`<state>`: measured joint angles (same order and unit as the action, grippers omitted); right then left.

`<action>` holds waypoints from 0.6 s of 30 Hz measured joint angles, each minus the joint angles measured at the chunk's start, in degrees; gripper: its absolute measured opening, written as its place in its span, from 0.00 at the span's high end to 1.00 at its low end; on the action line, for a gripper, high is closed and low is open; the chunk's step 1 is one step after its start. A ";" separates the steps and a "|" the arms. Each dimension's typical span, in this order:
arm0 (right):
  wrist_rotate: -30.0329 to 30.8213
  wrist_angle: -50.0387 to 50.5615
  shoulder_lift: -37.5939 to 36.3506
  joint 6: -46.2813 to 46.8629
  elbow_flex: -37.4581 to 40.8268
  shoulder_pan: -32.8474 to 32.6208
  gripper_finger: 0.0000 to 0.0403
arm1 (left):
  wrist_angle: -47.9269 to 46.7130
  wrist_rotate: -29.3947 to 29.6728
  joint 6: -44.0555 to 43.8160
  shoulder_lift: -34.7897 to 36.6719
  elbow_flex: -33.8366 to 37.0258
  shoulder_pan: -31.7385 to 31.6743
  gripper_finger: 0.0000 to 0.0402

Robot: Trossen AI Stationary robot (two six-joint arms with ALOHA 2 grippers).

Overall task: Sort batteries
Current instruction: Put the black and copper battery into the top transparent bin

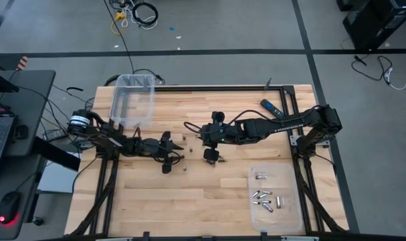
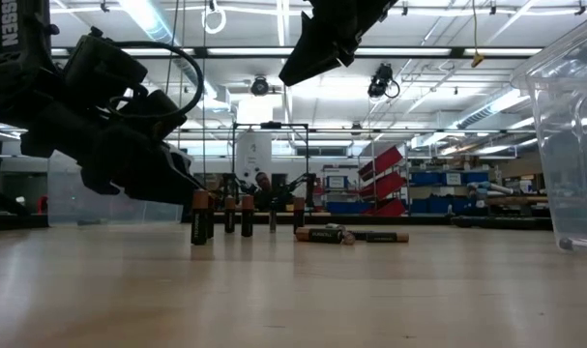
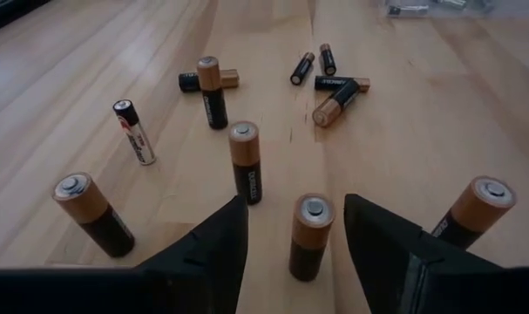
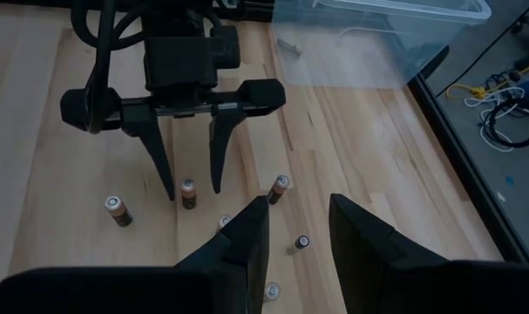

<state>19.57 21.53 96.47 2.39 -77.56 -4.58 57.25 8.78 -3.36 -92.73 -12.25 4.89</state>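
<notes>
Centre frame, the left gripper (image 4: 191, 179) stands released astride an upright battery (image 3: 310, 235); closing off-centre could topple neighbouring upright cells (image 3: 245, 161). The right gripper (image 4: 297, 228) hovers released, empty.

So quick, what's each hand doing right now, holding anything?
Left hand: open, its fingers down on either side of an upright battery, not closed on it.
Right hand: open, holding nothing, above the batteries.

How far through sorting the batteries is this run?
Partly done: several silvery batteries lie in the shallow clear tray. In hand: the open left gripper straddles a standing copper-top battery. Left: more cells standing and lying mid-table; the tall clear bin looks empty.
</notes>
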 joint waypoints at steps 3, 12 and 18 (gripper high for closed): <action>0.00 0.01 0.00 0.00 0.00 0.00 0.73 | -0.02 0.48 0.11 0.00 0.00 0.00 0.54; 0.00 0.01 0.00 0.00 0.00 0.00 0.73 | -0.04 0.54 0.09 0.00 0.02 0.00 0.63; 0.00 0.01 0.00 0.00 0.00 0.00 0.73 | -0.17 0.54 0.09 0.00 0.04 0.00 0.69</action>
<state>19.57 21.54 96.47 2.39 -77.56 -4.58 57.08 9.32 -3.27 -92.73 -12.21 4.89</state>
